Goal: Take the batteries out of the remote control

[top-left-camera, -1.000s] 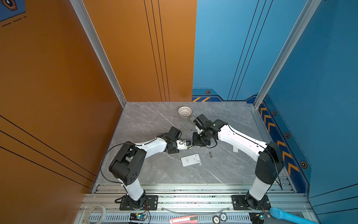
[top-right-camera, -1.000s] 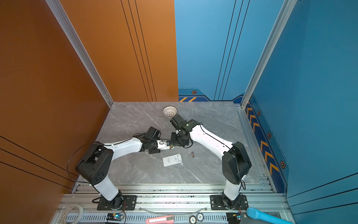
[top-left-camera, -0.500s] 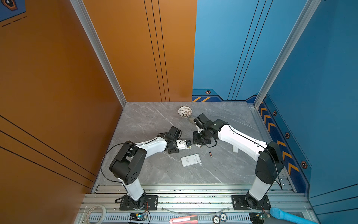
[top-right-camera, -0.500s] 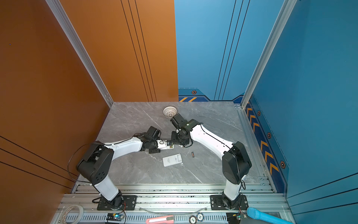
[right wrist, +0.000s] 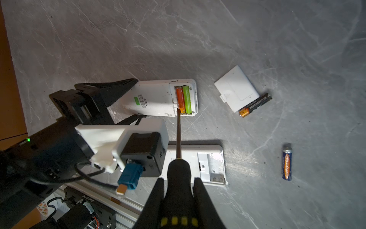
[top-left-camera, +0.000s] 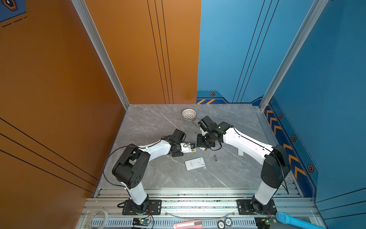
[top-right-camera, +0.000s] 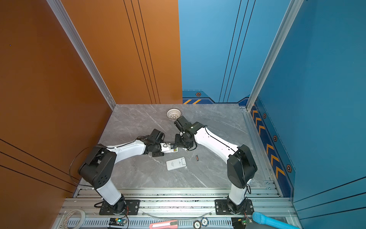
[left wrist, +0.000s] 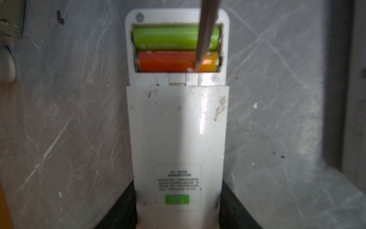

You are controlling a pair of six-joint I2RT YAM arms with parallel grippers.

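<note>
My left gripper [left wrist: 178, 198] is shut on the white remote control [left wrist: 178, 128], which lies on the grey table. Its open compartment holds two batteries side by side, a light green one [left wrist: 168, 37] and an orange one [left wrist: 168, 62]. My right gripper [right wrist: 179, 184] is shut on a black-handled screwdriver [right wrist: 178, 136]. The screwdriver's tip rests at the end of the orange battery [right wrist: 179, 97]. In both top views the two grippers [top-left-camera: 191, 147] [top-left-camera: 202, 142] meet at mid-table.
A second white remote [right wrist: 200, 162] with an open compartment lies nearby. A loose white cover [right wrist: 236, 89] touches a black-and-orange battery [right wrist: 255, 105]. A blue-and-orange battery [right wrist: 287, 161] lies apart. A white basket [top-left-camera: 189, 114] stands at the back.
</note>
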